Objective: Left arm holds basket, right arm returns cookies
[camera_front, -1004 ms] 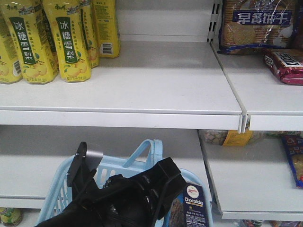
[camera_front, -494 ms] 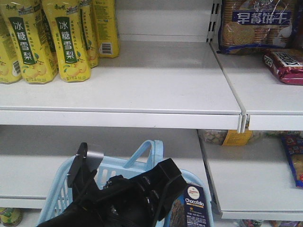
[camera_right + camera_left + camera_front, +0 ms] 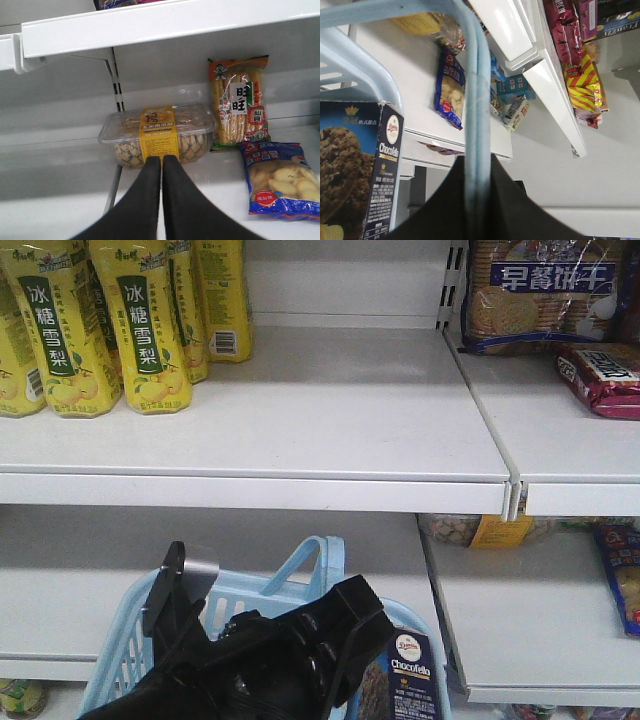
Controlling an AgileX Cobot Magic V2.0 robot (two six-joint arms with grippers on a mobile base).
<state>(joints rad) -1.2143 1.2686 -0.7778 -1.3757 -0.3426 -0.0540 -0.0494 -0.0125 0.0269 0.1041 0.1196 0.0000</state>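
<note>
Left wrist view: left tool (image 3: 477, 165) clamps basket handle (image 3: 475, 75), cookies (image 3: 355, 165) nearby inside; right tool (image 3: 161, 162) closed, empty.

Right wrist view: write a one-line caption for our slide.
Shut, empty right tool facing a clear tub of snacks, beside an orange pack and blue bag.

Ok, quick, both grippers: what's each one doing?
Left gripper: closed on the basket handle.
Right gripper: closed, holding nothing.

Bright, even overhead light; glare on white shelf (image 3: 330, 390); shadow beneath; slight softness overall.
</note>
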